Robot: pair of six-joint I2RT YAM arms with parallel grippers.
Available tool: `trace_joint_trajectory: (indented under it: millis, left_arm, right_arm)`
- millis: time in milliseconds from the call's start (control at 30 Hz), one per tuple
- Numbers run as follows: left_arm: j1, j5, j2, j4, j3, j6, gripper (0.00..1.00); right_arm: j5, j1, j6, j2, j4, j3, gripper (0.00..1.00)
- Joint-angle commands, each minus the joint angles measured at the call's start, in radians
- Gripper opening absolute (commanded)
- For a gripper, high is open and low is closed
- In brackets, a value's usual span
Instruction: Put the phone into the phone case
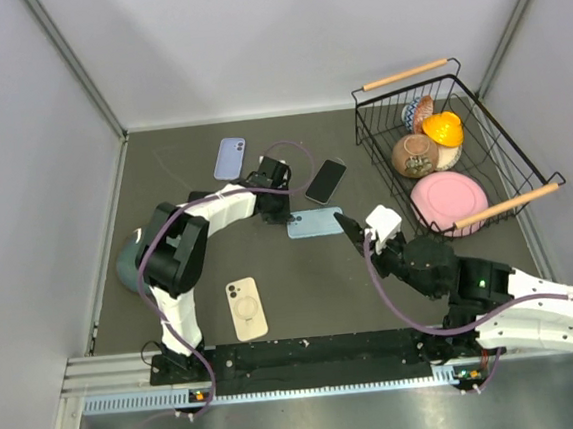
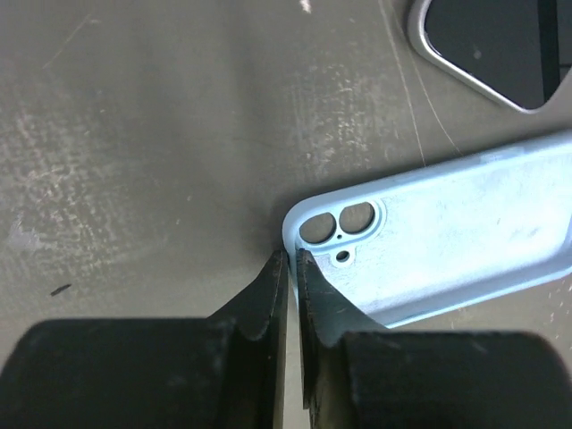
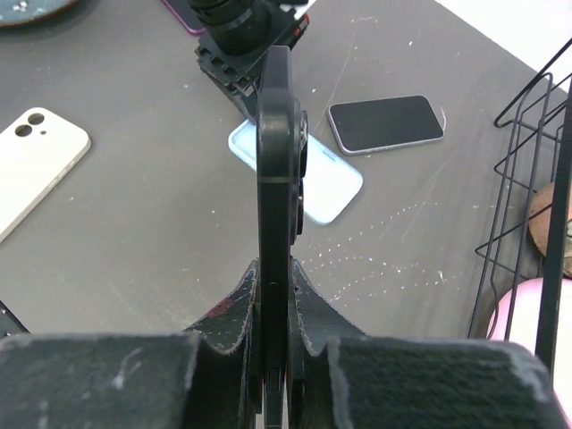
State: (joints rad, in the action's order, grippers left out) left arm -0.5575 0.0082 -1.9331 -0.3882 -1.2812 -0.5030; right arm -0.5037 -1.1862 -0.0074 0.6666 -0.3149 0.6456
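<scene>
The light blue phone case (image 1: 314,222) lies open side up in the middle of the table, with its camera cut-outs in the left wrist view (image 2: 447,232). My left gripper (image 1: 276,213) is shut on the case's wall at the camera corner (image 2: 290,255). My right gripper (image 1: 356,233) is shut on a black phone (image 3: 275,161), holding it edge-on and upright just right of the case (image 3: 335,183). The right gripper's jaws (image 3: 275,268) clamp the phone's lower end.
A second dark-screened phone (image 1: 326,181) lies just beyond the case. A lavender case (image 1: 229,158) lies at the back, a cream one (image 1: 247,308) at the front left. A black wire basket (image 1: 523,169) holding bowls and a pink plate stands on the right. A teal bowl (image 1: 126,269) sits at the left.
</scene>
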Motion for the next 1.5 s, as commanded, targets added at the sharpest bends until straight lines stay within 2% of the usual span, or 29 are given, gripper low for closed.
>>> trace_joint_trajectory:
  millis: [0,167,300,367,467,600,833,933,1000,1067,1100,1133,1267,1300,1333,1367,1433,1467]
  left_arm:
    - [-0.010,0.108,0.060,-0.038,0.023,0.148,0.02]
    - [-0.034,0.150,0.175,-0.034,0.101,0.440,0.00]
    - [-0.096,0.035,0.259,-0.073,0.147,0.638,0.00]
    - [-0.129,0.049,0.276,-0.078,0.167,0.753,0.00]
    - [-0.163,0.045,0.284,-0.041,0.180,0.808,0.00]
    - [-0.194,0.131,0.269,0.038,0.213,0.886,0.00]
    - [-0.202,0.191,0.241,0.075,0.211,0.880,0.00]
    - [-0.200,0.144,0.256,0.133,0.215,0.815,0.15]
    - [-0.200,0.054,0.292,0.190,0.221,0.750,0.25]
    - [-0.194,0.001,0.341,0.224,0.223,0.703,0.61]
    - [-0.190,-0.042,0.358,0.241,0.224,0.661,0.74]
    - [-0.176,-0.069,0.374,0.258,0.223,0.646,0.78]
    - [-0.127,-0.111,0.486,0.291,0.223,0.549,0.84]
    - [-0.108,-0.099,0.508,0.287,0.221,0.475,0.85]
    - [-0.061,-0.030,0.528,0.264,0.217,0.442,0.85]
    - [-0.033,0.020,0.566,0.241,0.204,0.407,0.99]
    - [0.051,0.100,0.615,0.224,0.212,0.310,0.99]
    - [0.079,0.110,0.670,0.233,0.244,0.258,0.99]
  right_arm:
    - [-0.032,0.008,0.000,-0.065,0.091,0.011,0.00]
    - [-0.006,0.008,-0.014,-0.102,0.076,-0.009,0.00]
    - [-0.044,0.010,-0.026,-0.122,0.046,-0.004,0.00]
    - [-0.038,0.008,-0.016,-0.140,0.045,-0.001,0.00]
    - [-0.026,0.008,0.000,-0.141,0.042,-0.006,0.00]
    - [-0.024,0.008,0.066,-0.147,0.022,-0.012,0.00]
    - [-0.070,0.008,0.087,-0.157,-0.026,0.026,0.00]
    - [-0.107,0.008,0.110,-0.156,-0.030,0.029,0.00]
    - [-0.096,0.010,0.119,-0.156,-0.036,0.043,0.00]
    - [-0.079,0.010,0.124,-0.151,-0.058,0.058,0.00]
    - [-0.076,0.008,0.139,-0.145,-0.067,0.077,0.00]
    - [-0.075,0.008,0.145,-0.141,-0.079,0.086,0.00]
    - [-0.033,0.010,0.187,-0.056,-0.108,0.143,0.00]
    - [-0.009,0.008,0.198,-0.032,-0.112,0.166,0.00]
    - [0.000,0.010,0.205,-0.012,-0.115,0.176,0.00]
    - [0.016,0.011,0.210,0.037,-0.119,0.187,0.00]
    - [0.092,0.042,0.208,0.080,-0.121,0.213,0.00]
    - [0.132,0.097,0.214,0.105,-0.125,0.233,0.00]
